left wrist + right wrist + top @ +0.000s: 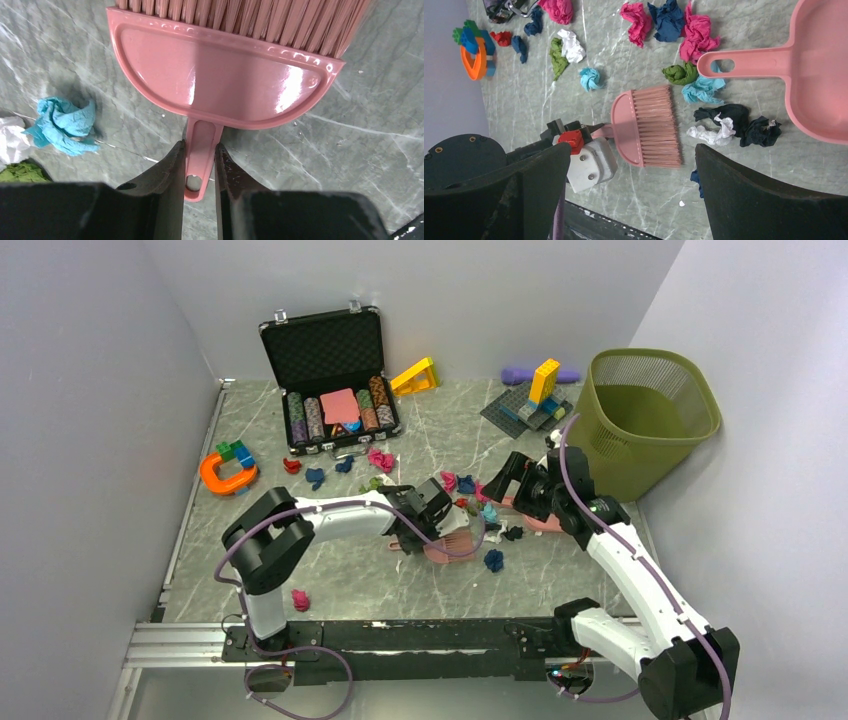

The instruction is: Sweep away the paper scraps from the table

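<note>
My left gripper (432, 512) is shut on the handle of a pink hand brush (225, 75), whose bristles rest on the table (350, 570). Its jaws (200, 155) pinch the thin handle. Paper scraps (470, 487) in magenta, blue, teal, green and white lie around the brush. A blue scrap (494, 560) lies to the right of it and a magenta one (299, 599) near the front left. A pink dustpan (819, 75) lies flat to the right. My right gripper (631, 190) hovers wide open and empty above the scraps to the right of the brush (649, 125), clear of the dustpan.
An open black poker chip case (335, 380) stands at the back. A green mesh waste basket (650, 415) stands at the back right. An orange horseshoe with blocks (228, 472) lies at the left, with a yellow wedge (415, 377) and a block model (530, 405) behind.
</note>
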Robot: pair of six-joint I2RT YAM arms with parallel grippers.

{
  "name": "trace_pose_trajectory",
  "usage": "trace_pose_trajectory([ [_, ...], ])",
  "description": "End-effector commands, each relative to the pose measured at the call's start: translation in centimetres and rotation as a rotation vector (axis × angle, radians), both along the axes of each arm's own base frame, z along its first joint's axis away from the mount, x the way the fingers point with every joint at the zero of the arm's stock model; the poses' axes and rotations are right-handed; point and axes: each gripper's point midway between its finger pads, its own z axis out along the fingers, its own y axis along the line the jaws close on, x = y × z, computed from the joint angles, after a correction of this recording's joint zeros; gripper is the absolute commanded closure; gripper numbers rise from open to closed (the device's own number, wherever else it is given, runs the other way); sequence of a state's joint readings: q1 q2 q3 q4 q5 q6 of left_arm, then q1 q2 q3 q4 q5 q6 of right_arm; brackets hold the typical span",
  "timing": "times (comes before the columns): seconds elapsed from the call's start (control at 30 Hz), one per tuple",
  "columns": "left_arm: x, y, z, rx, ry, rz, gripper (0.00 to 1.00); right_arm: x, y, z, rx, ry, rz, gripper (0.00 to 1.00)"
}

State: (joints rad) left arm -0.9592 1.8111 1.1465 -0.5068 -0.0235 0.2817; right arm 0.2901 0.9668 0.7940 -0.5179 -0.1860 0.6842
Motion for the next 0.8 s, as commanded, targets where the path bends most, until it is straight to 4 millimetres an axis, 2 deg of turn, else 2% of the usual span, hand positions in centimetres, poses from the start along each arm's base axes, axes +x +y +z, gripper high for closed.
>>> trace_pose_trajectory([
  [0.0, -1.4, 0.6, 1.2, -0.013, 0.041, 0.025, 0.90, 0.5, 0.7, 1.1, 0.043, -0.044, 0.022, 0.00],
  [0.27, -0.8, 1.8, 3.5, -0.076, 0.042, 0.100, 0.90, -0.7, 1.1, -1.1, 0.047, 0.014, 0.069, 0.00],
  [0.4, -0.8, 2.0, 4.1, -0.091, 0.036, 0.114, 0.90, -1.3, 2.2, -1.9, 0.117, 0.027, 0.113, 0.00],
  [0.77, -1.3, 2.3, 3.2, -0.095, 0.059, 0.126, 0.90, -3.3, 4.2, -5.6, 0.306, 0.189, 0.132, 0.00],
])
